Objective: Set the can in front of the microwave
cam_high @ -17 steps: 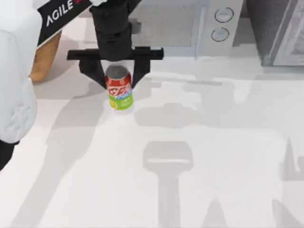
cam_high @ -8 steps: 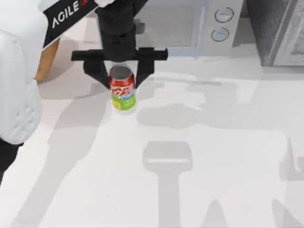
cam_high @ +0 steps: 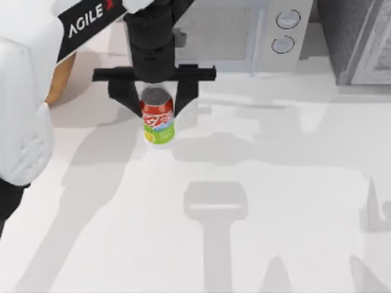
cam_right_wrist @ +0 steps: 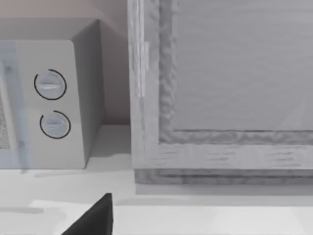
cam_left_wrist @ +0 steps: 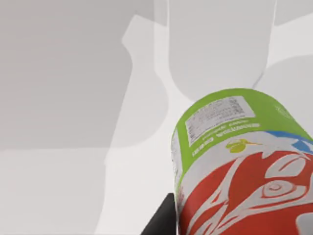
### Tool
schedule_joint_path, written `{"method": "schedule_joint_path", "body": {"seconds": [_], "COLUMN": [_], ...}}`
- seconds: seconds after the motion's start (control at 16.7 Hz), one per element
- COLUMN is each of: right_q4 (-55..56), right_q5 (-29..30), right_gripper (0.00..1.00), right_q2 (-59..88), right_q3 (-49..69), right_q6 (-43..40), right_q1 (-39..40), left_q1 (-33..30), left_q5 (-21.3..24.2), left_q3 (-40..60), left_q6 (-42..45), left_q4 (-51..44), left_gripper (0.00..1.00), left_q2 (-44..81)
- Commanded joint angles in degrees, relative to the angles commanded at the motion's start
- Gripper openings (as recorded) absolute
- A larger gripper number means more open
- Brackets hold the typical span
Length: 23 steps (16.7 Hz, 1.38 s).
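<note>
Holding the can (cam_high: 158,119), left gripper (cam_high: 154,101) fingers closed on it, can upright before the microwave (cam_high: 244,30), right arm parked.

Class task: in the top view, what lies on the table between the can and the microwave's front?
The left gripper, whose black body stands over that stretch with a finger on each side of the can. Behind it is the microwave; no other object shows there.

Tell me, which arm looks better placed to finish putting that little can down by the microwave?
Left. Its gripper holds the can just above the table before the microwave, so it likely just lowers it and lets go.
</note>
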Motion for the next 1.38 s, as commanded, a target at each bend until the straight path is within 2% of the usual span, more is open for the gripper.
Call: {"method": "schedule_joint_path", "body": {"seconds": [0.66,1.38], "right_q4": [0.0,0.0], "right_q5": [0.0,0.0], "right_gripper": [1.0,1.0], "right_q2": [0.0,0.0], "right_q3": [0.0,0.0], "right_q6": [0.0,0.0], "right_q1": [0.0,0.0], "left_q1": [0.0,0.07], "left_q5": [0.0,-0.02], "left_q3": [0.0,2.4], "left_q6": [0.0,-0.03], "left_q4": [0.0,-2.2], "left_gripper": [0.98,1.0], "left_q2": [0.0,0.75]}}
